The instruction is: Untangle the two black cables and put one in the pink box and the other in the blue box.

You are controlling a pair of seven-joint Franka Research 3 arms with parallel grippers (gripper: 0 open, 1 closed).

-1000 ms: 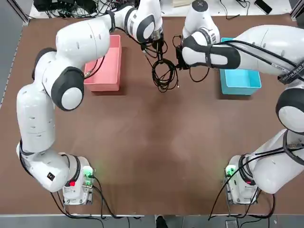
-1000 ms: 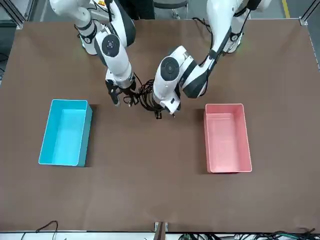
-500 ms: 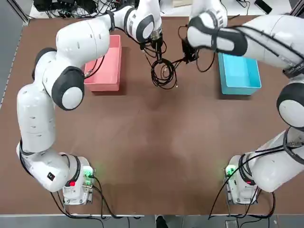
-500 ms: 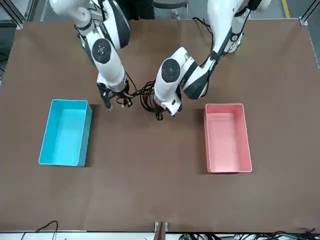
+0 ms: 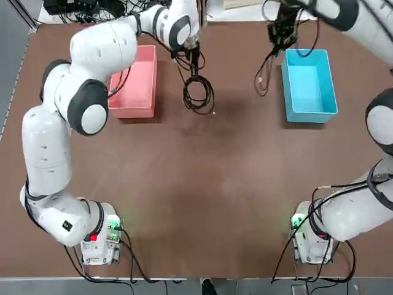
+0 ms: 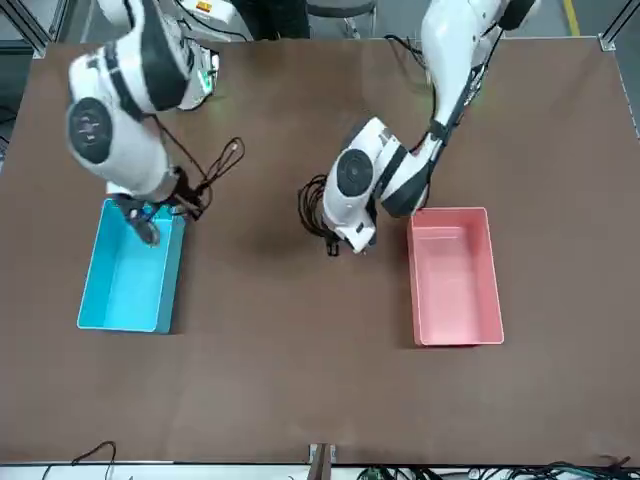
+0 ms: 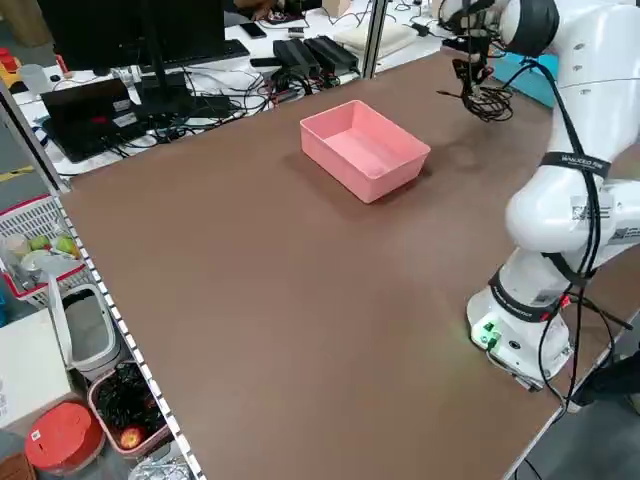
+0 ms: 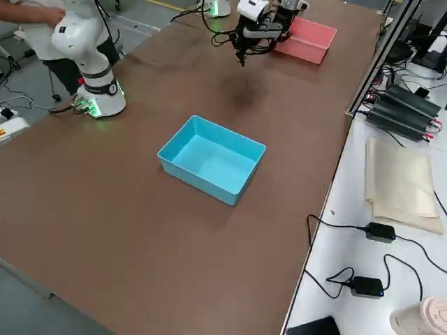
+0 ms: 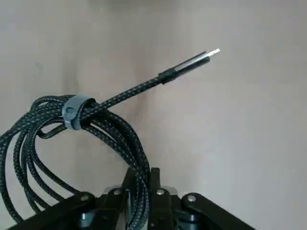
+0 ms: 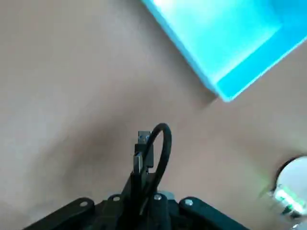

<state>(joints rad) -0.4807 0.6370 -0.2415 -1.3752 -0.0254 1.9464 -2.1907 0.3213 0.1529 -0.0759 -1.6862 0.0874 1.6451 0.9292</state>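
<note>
Left gripper [image 9: 141, 173], over the table just inward of the pink box, is closed down on one black cable [image 9: 136, 155]. Its fingers pinch one side of the coil; a grey tie [image 9: 73, 112] binds the bundle, and the plug end [image 9: 195, 62] points free. Right gripper [image 10: 144, 178] is likewise closed, on the other black cable [image 10: 166, 149], close to the far inner corner of the blue box. A small loop and a plug [image 10: 145, 138] project past the fingertips, and further loops hang beside the box.

No strand is seen bridging the two cables; they are judged separated, with placement the step in hand.

Blue box [image 5: 310, 98], on the right arm's side: the right gripper should carry its cable further over the middle, so that the hanging loops clear the rim, then lower and open. Releasing at the present edge position risks leaving loops draped outside.

Pink box [image 5: 135, 101], on the left arm's side: the left gripper needs a sideways move with the coil held above the wall. Open low, then lift straight up, lest a strand catch on a finger.

Beyond the table's far edge lies wire clutter [image 5: 92, 10], no part of the job.
</note>
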